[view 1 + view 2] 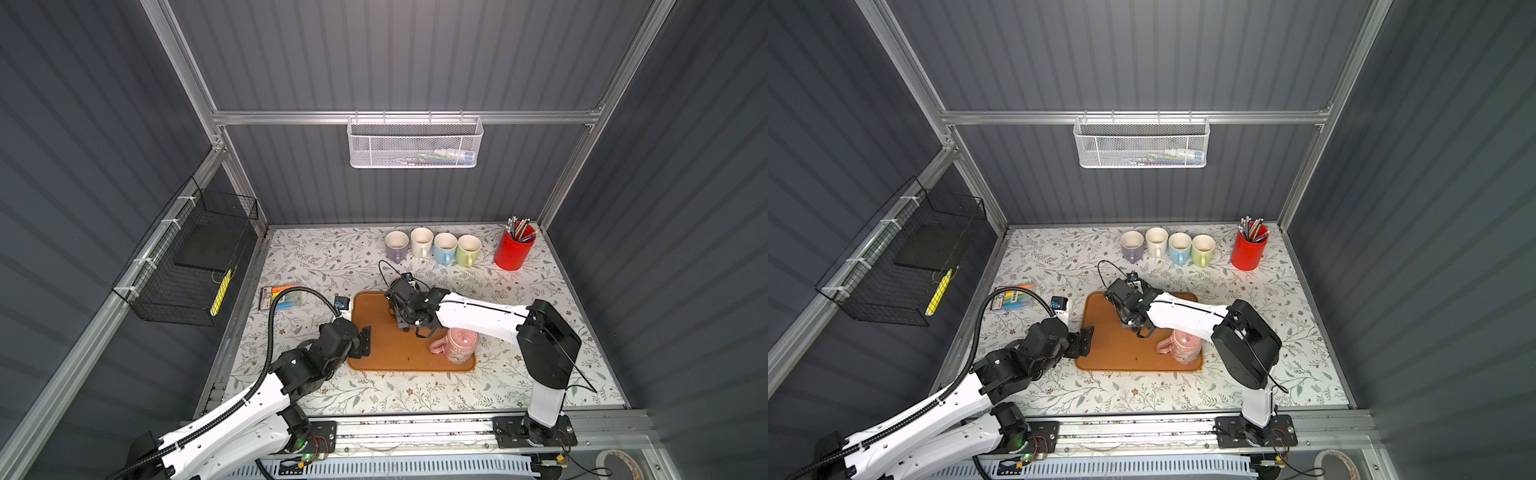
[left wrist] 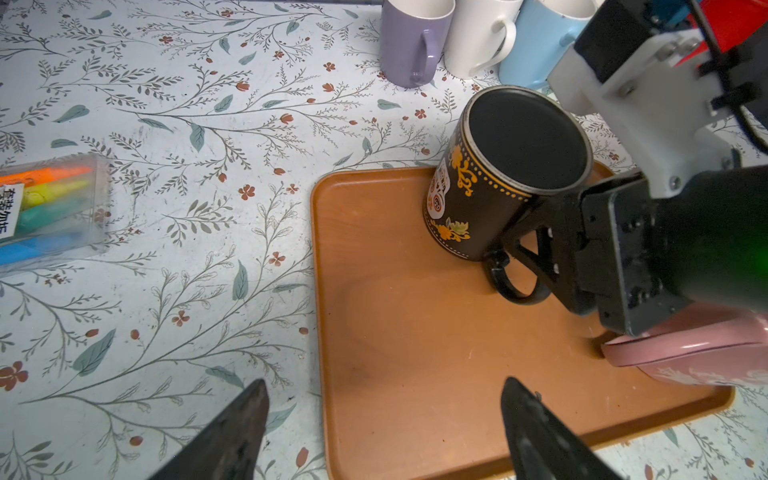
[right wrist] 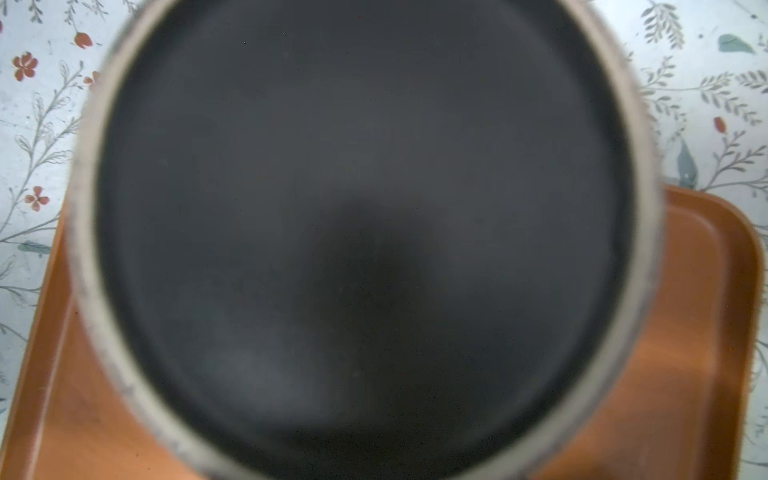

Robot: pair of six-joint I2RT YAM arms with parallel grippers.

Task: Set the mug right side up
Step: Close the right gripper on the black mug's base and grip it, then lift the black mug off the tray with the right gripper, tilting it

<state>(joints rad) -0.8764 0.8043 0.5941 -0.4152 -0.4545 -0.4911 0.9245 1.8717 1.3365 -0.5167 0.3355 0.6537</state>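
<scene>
On the tray, black mug hides one of the right fingers.

Robot test booth, grey panelled walls, aluminium frame, floral tabletop

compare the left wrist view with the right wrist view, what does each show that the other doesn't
Only left wrist: the painted side and handle of the black mug, the right gripper at that handle, the open left gripper, a pink mug, pastel mugs, a marker box. Only right wrist: nothing extra, just a blurred close-up of the mug's base filling the frame. Both: the black mug, base up, on the orange tray, and the floral table.
</scene>
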